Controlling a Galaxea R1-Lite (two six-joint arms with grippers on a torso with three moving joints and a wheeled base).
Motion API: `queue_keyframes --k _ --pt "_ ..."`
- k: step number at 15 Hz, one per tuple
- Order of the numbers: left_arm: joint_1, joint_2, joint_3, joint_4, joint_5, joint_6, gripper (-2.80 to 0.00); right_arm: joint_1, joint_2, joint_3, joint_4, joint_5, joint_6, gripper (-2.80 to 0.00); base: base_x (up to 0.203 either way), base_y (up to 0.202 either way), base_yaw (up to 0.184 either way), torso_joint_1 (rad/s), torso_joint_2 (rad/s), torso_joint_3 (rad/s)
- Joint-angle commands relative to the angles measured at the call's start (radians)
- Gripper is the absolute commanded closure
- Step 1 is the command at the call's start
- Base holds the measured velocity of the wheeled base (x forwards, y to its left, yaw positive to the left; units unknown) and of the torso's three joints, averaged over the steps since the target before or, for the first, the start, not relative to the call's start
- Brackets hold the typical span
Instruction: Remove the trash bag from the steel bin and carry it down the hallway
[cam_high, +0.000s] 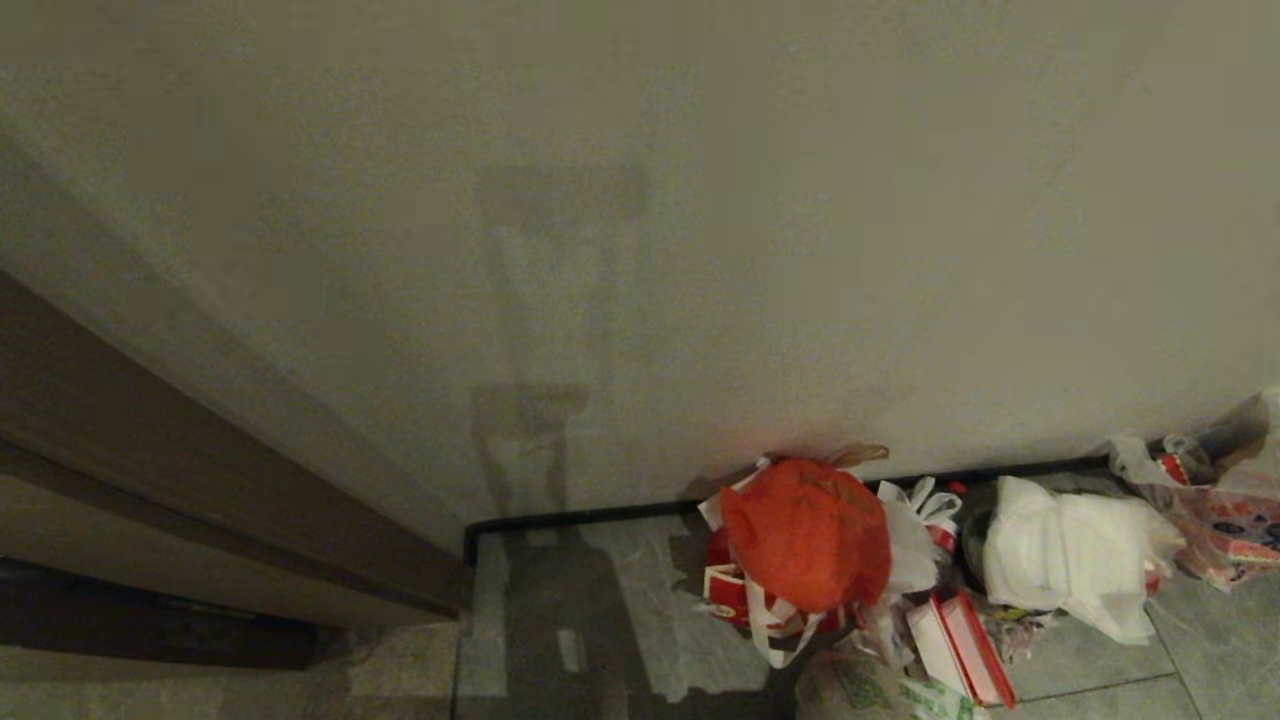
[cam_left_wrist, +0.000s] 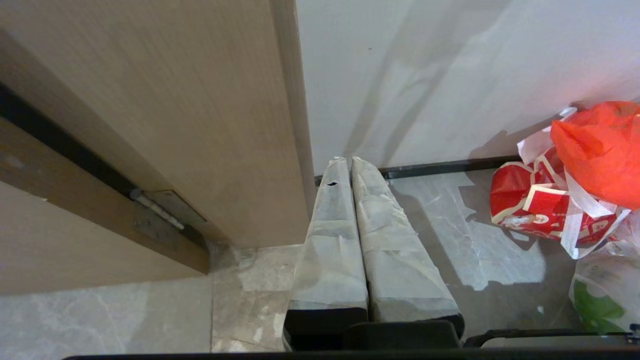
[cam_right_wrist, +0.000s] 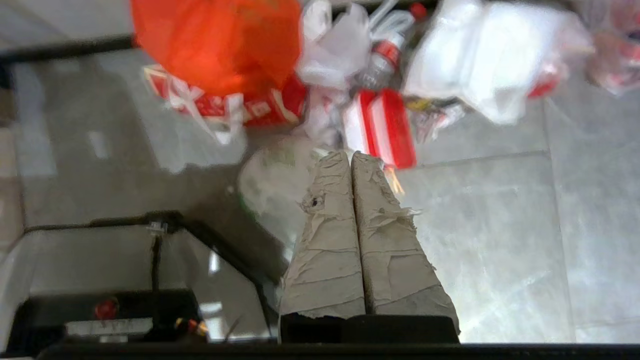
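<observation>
The trash bag (cam_high: 872, 692), translucent white with green marks, lies on the grey floor tiles at the near edge of a rubbish pile by the cream wall. It also shows in the left wrist view (cam_left_wrist: 597, 292) and, blurred, in the right wrist view (cam_right_wrist: 272, 182). My right gripper (cam_right_wrist: 348, 155) hangs above the floor just beside the bag, its taped fingers pressed together with nothing between them. My left gripper (cam_left_wrist: 348, 161) is parked near the door frame, shut and empty. Neither gripper is in the head view. The steel bin is out of view.
An orange-red bag (cam_high: 805, 530), a white bag (cam_high: 1070, 550), a red-and-white box (cam_high: 960, 650) and more bags are heaped along the black baseboard (cam_high: 580, 518). A dark wood door frame (cam_high: 200, 480) stands on the left. My own base (cam_right_wrist: 100, 270) is below the right arm.
</observation>
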Motion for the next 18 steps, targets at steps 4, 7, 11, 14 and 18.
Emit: queue_keyframes --k 4,7,11,14,18 --pt "0.000 0.001 0.000 -0.001 0.001 -0.001 0.00 -0.008 -0.003 0.081 -0.145 -0.002 0.013 0.00 0.000 0.000 0.000 0.000 0.00 0.000" --pt "0.000 0.001 0.002 -0.001 0.000 -0.001 0.00 -0.007 -0.002 0.128 -0.223 -0.010 0.013 0.00 0.000 0.000 0.000 0.000 0.00 0.000" --pt "0.000 0.001 0.000 -0.001 0.000 -0.001 0.00 -0.006 0.000 0.128 -0.225 -0.013 0.032 0.00 0.000 0.000 0.000 0.000 0.00 0.000" --pt "0.000 0.001 0.000 -0.001 0.001 -0.001 0.00 -0.014 0.044 0.128 -0.222 -0.007 -0.001 0.00 0.000 0.000 0.000 0.000 0.00 0.000" --pt "0.000 0.001 0.000 -0.001 0.001 -0.001 0.00 0.082 -0.105 0.128 -0.220 -0.010 0.004 0.00 0.000 0.000 0.000 0.000 0.00 0.000"
